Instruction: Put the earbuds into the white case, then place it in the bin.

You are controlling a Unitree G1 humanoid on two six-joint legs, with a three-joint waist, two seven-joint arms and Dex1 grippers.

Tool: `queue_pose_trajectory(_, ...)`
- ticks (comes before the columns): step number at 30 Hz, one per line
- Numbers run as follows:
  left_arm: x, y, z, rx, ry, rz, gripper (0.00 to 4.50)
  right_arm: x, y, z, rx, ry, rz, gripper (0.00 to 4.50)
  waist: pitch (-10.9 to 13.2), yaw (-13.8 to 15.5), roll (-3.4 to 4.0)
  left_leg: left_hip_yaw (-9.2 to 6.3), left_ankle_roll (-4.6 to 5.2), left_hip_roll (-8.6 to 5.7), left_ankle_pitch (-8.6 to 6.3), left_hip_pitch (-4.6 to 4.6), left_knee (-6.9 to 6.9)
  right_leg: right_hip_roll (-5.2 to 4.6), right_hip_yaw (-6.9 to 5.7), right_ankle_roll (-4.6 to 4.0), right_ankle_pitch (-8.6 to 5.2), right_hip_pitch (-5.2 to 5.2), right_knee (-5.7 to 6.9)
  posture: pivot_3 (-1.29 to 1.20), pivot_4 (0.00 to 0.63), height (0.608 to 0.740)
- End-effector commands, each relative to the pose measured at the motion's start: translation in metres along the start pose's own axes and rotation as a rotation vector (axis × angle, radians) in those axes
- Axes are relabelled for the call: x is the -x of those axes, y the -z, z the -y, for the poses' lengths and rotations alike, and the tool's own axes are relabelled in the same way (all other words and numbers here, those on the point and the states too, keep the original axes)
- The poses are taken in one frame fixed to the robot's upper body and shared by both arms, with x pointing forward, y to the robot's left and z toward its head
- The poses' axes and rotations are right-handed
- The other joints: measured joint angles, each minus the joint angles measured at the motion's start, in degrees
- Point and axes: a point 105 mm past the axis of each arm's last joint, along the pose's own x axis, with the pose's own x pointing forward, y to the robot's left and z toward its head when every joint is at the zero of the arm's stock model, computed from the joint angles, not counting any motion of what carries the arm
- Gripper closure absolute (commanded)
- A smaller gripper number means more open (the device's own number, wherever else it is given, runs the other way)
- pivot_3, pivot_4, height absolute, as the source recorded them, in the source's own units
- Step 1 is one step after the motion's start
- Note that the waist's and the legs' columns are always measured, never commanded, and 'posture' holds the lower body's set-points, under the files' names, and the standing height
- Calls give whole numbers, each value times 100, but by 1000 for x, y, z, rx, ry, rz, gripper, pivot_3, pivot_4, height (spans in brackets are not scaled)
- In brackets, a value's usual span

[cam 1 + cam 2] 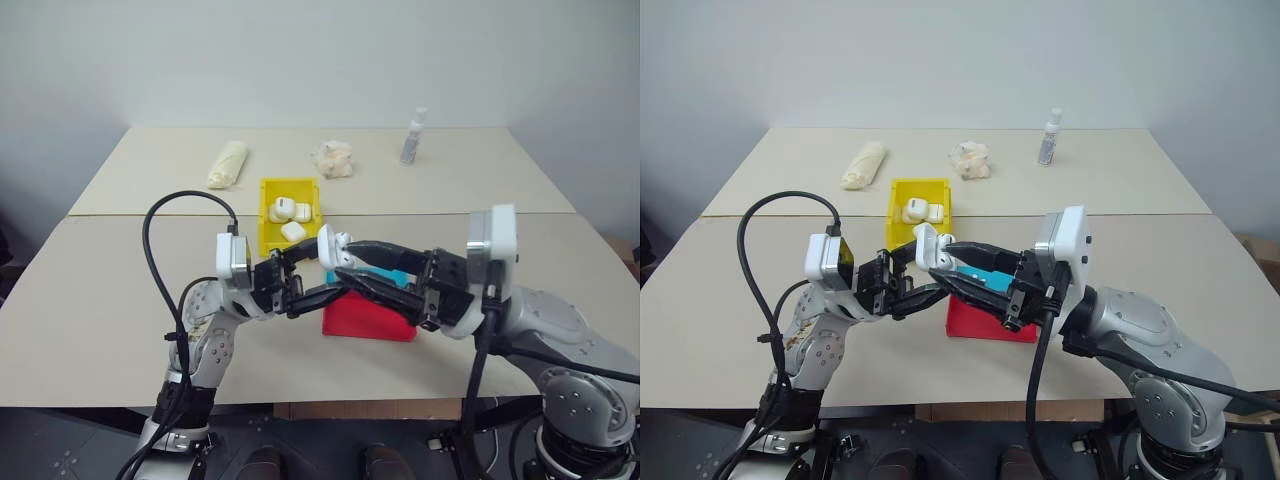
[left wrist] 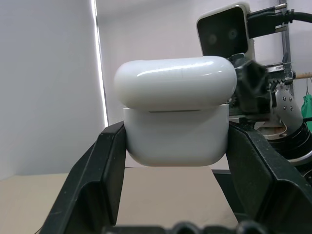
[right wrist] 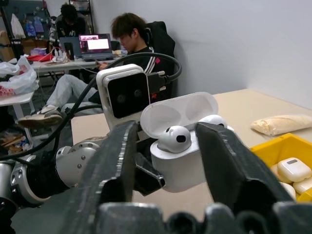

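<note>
1. Pinching the white case [image 2: 175, 131] by its lower body, left gripper [image 2: 173, 195] clamped tight, mid-air above the table [image 1: 100, 320].
2. Looks light, stiff, slick; better gripped on flat sides.
3. Right gripper [image 3: 165, 161] straddling, apparently loose; earbuds [image 3: 174, 139] seated, lid up, bin [image 1: 268, 235] beyond.

Earbuds [image 3: 176, 138] in case [image 3: 181, 163] — bin [image 1: 288, 210] behind.

Your head cameras look down over the table [image 1: 100, 300]; each wrist camera sits close behind its hand, both sharing the white case [image 2: 175, 117] between them.

Beige table [image 1: 120, 300] with yellow bin [image 1: 268, 235]
</note>
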Motion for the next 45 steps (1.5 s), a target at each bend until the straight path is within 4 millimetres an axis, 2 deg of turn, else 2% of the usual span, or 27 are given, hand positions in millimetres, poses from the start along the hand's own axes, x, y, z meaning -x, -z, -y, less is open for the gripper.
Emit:
queue_pose_trajectory(1,-3,-9,1,-46,9,28,1743,2,-5,-5,38,-18,17,1586,0,2,0,0,0,0,0,0,0,0,0,0,0,0,0,0,150,740)
queue_pose_trajectory(7,-1,-4,-1,-46,2,10,1743,13,-10,-4,57,-18,21,1586,0,6,-1,0,0,0,0,0,0,0,0,0,0,1,-1,0,150,740)
queue_pose_trajectory(10,1,2,-3,-43,0,-10,1743,22,-22,-2,76,-21,42,1586,0,11,-1,0,1,0,-1,1,0,0,-1,0,0,5,-4,0,150,740)
queue_pose_trajectory(13,2,14,-4,-60,5,-61,1743,21,-35,6,114,-7,36,1586,0,2,-2,0,2,0,-1,10,0,0,-3,0,0,17,-7,0,150,740)
queue_pose_trajectory(16,-4,33,-7,-119,13,-170,1743,9,-45,11,159,-15,-14,2141,1,0,-1,0,8,1,-5,32,0,0,-5,-1,-1,38,-10,0,150,740)
queue_pose_trajectory(18,-10,41,-9,-156,5,-213,1743,4,-43,9,186,-27,-58,2794,0,10,-2,-8,10,1,-6,33,0,0,-16,-1,-1,47,-18,0,150,740)
queue_pose_trajectory(21,-18,42,-12,-178,-8,-195,1743,-2,-38,7,189,-35,-91,3873,0,40,-2,-21,20,1,-12,25,0,0,-34,2,1,65,-51,0,150,740)
queue_pose_trajectory(23,-24,39,-13,-181,-23,-181,1743,-3,-31,4,210,-37,-130,4417,0,53,-2,-21,20,0,-12,10,4,-2,-33,5,3,56,-56,0,150,740)
queue_pose_trajectory(30,-26,38,-12,-206,-21,-180,1743,-7,-3,-1,296,-39,-275,4417,0,84,-1,-25,21,0,-12,16,6,-2,-39,4,3,58,-47,0,150,740)
queue_pose_trajectory(35,-28,35,-9,-203,-20,-157,1743,-6,9,6,320,-16,-331,4417,0,85,-1,-25,21,0,-12,16,6,-2,-38,4,3,59,-50,0,150,740)
queue_pose_trajectory(45,-25,34,-5,-189,-19,-126,1743,3,7,21,357,62,-351,4417,0,94,-1,-25,21,0,-12,17,6,-2,-38,4,3,60,-51,0,150,740)
